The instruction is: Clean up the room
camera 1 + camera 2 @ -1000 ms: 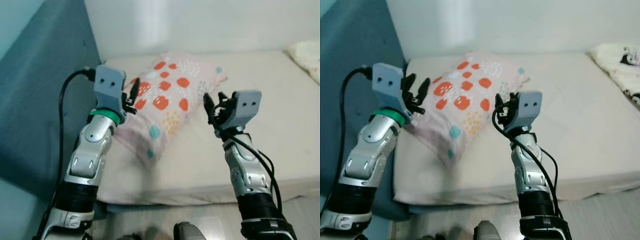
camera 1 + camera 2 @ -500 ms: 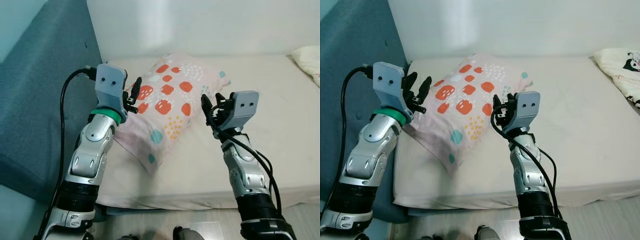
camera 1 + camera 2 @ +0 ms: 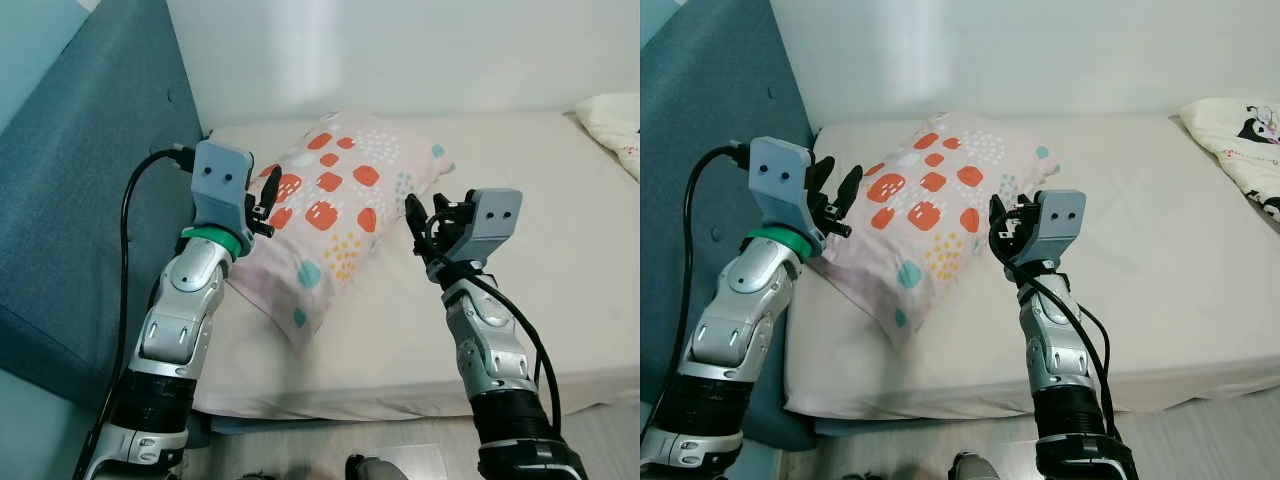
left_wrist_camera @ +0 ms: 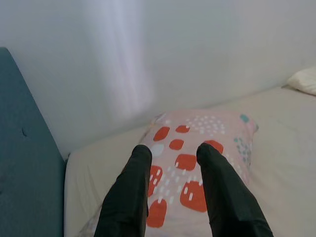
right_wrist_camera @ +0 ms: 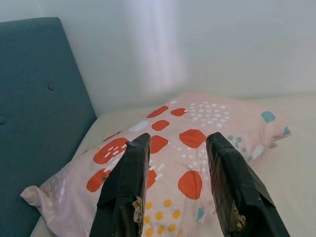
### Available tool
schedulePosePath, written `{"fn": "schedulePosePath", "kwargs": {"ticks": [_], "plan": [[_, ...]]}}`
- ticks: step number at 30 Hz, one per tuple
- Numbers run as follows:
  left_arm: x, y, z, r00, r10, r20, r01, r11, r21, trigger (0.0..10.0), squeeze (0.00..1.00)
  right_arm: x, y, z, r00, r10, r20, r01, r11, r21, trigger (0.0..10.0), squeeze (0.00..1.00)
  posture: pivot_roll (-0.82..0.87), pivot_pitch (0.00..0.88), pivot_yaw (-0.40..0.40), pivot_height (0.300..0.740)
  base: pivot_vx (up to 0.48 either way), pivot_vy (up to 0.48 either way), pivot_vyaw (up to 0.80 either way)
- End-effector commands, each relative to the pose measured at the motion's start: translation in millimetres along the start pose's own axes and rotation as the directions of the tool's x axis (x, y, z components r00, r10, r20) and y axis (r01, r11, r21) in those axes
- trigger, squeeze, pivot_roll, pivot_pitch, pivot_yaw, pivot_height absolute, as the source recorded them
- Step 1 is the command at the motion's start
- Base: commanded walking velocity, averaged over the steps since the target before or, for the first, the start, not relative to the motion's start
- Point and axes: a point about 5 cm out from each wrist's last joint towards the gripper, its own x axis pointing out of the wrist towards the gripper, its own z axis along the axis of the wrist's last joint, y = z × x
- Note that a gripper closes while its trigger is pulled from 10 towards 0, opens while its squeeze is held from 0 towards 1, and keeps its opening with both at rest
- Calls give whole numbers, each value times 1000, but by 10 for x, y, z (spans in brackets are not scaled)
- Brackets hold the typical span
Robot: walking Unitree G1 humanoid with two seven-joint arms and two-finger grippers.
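Observation:
A pink pillow (image 3: pixel 335 205) with red, yellow and teal spots lies at an angle on the cream mattress (image 3: pixel 520 170), near its head end. My left gripper (image 3: pixel 266 196) hovers at the pillow's left edge, fingers open, nothing held. My right gripper (image 3: pixel 420 215) is raised at the pillow's right side, also open and empty. In the left wrist view the two black fingers (image 4: pixel 129 192) frame the pillow (image 4: pixel 197 148). The right wrist view has the pillow (image 5: pixel 173 148) just beyond its fingers (image 5: pixel 124 182).
A blue upholstered headboard (image 3: pixel 90 190) rises at the left of the bed. A white wall (image 3: pixel 400 50) runs behind it. A second cream cushion (image 3: pixel 1240 135) with a black print lies at the far right. Pale floor (image 3: pixel 1210 440) shows below the mattress edge.
The view has shifted slightly. Both arms have stayed raised either side of the pillow, and both grippers remain open. The pillow lies as before.

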Motion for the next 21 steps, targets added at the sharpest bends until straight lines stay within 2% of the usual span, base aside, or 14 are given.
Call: {"fn": "schedulePosePath", "kwargs": {"ticks": [1, 21], "plan": [[-23, -15, -44, 1000, -7, -17, 7, 1000, 15, 10000, 0, -22, -5, -53, 1000, -6, -18, 6, 1000, 14, 10000, 0, -81, 35, 59, 695, 0, 0, 0], [-76, -6, -108, 999, 0, -42, 2, 999, 42, 10000, 0, -49, 16, -84, 1000, 1, -30, 0, 1000, 26, 10000, 0, -76, 62, 61, 615, 0, 0, 0]]}}
